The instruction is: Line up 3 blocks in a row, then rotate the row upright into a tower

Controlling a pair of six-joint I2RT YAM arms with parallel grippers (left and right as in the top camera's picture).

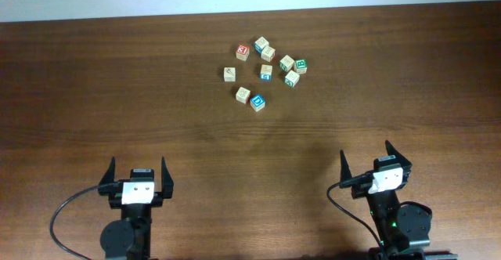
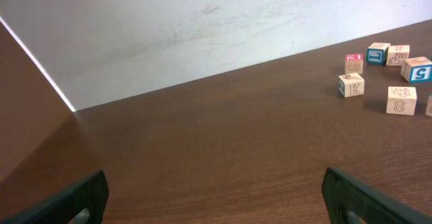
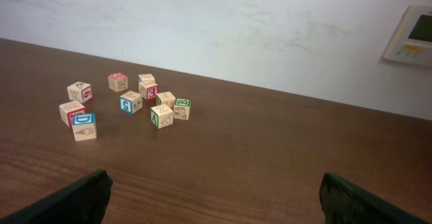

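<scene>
Cubes of lettered wood sit in a loose cluster on the dark brown counter (image 1: pixel 117 95), toward 12 o'clock from its middle in the overhead view. All of them rest flat.

The pale tan-topped cube (image 1: pixel 243 95) is at the cluster's 7 o'clock edge. The blue-faced cube (image 1: pixel 257 102) is just beside it at its 4 o'clock (whether the two touch is hard to tell). The second blue-printed cube (image 1: pixel 266 72) is near the cluster's middle, at 1 o'clock from the tan-topped one and apart from it.

A red-faced cube (image 1: pixel 242 51) lies at the cluster's 11 o'clock, and a blue-sided cube (image 1: pixel 261 44) is at its 12 o'clock edge. Two green-faced cubes (image 1: pixel 300 66) are over at 3 o'clock. One plain tan cube (image 1: pixel 228 74) sits alone at 9 o'clock.

The left hand (image 1: pixel 138 164) hovers at 7 o'clock of the overhead frame with its fingers spread wide and nothing between them. The right hand (image 1: pixel 365 150) is at 5 o'clock, spread just as wide and likewise holding nothing. Both are well apart from every cube, and only bare counter shows between their dark fingers in the wrist views.

A white wall (image 2: pixel 202 35) runs along the counter's far side. A pale wall-mounted control panel (image 3: pixel 408 35) hangs on it at 2 o'clock in the right wrist view.
</scene>
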